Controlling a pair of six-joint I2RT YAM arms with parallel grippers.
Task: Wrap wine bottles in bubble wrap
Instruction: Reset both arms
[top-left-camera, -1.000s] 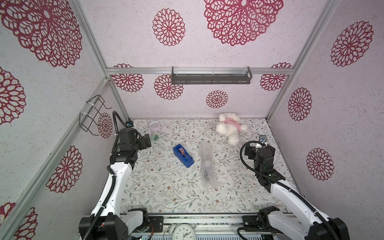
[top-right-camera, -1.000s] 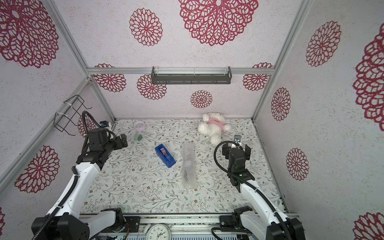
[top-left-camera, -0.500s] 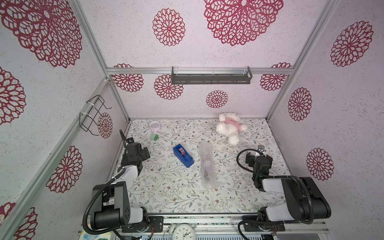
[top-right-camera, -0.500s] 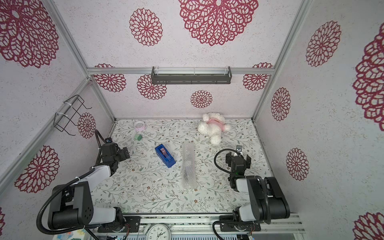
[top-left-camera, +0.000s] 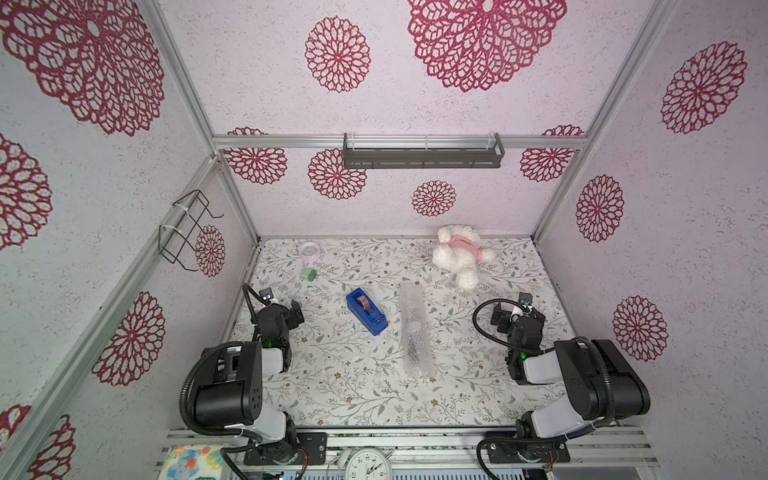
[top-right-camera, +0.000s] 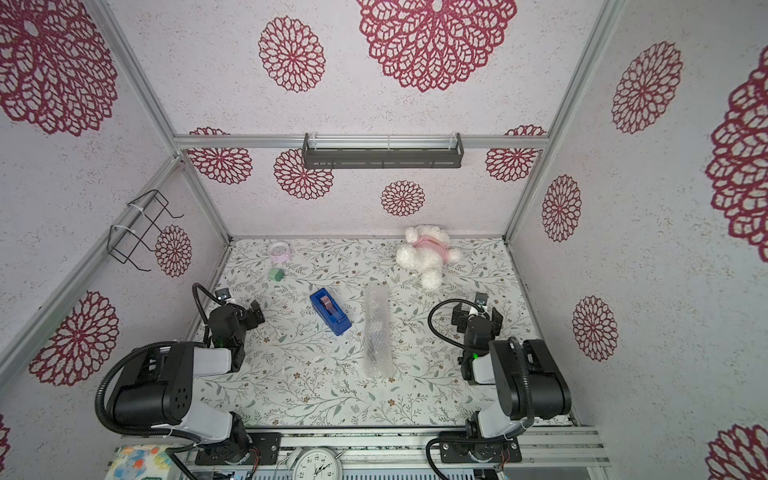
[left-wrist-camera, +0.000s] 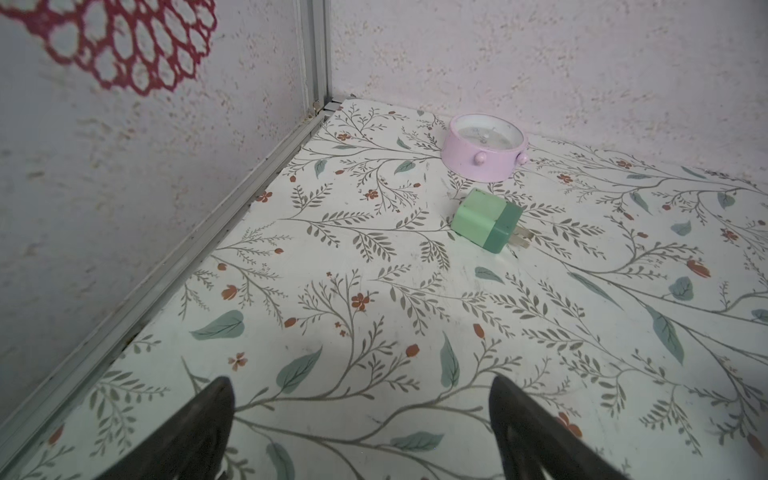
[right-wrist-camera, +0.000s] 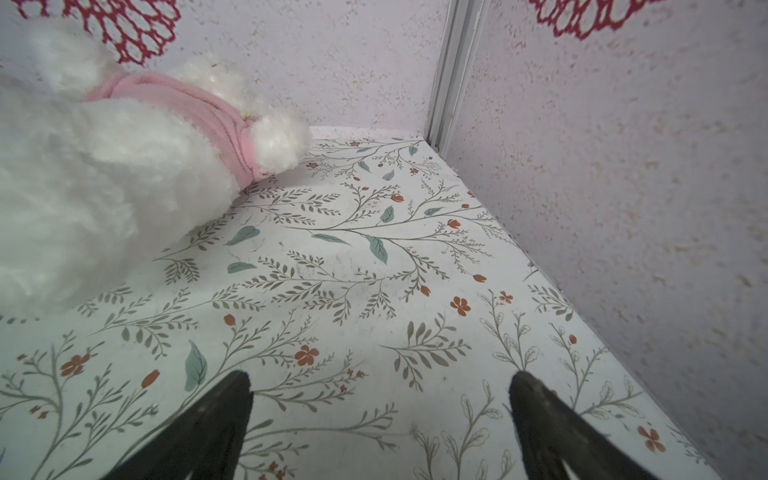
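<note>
The bubble wrap (top-left-camera: 415, 332) lies as a long rolled bundle in the middle of the floral table in both top views, its other point being (top-right-camera: 377, 332). A dark shape, the wine bottle (top-left-camera: 412, 338), shows faintly through the wrap. My left gripper (top-left-camera: 284, 309) sits low by the left wall, far from the bundle. In the left wrist view the left gripper (left-wrist-camera: 359, 386) is open over bare table. My right gripper (top-left-camera: 517, 311) rests low near the right wall. Its wrist view shows the right gripper (right-wrist-camera: 380, 380) open with nothing between the fingers.
A blue tape dispenser (top-left-camera: 367, 311) lies just left of the bundle. A white plush toy (top-left-camera: 457, 253) lies at the back right. A pink clock (left-wrist-camera: 484, 153) and a green plug (left-wrist-camera: 488, 220) lie at the back left. Walls stand close beside both arms.
Both arms have folded down from a raised pose and drawn back toward the front edge. Both grippers stayed open. The bundle has not moved.
</note>
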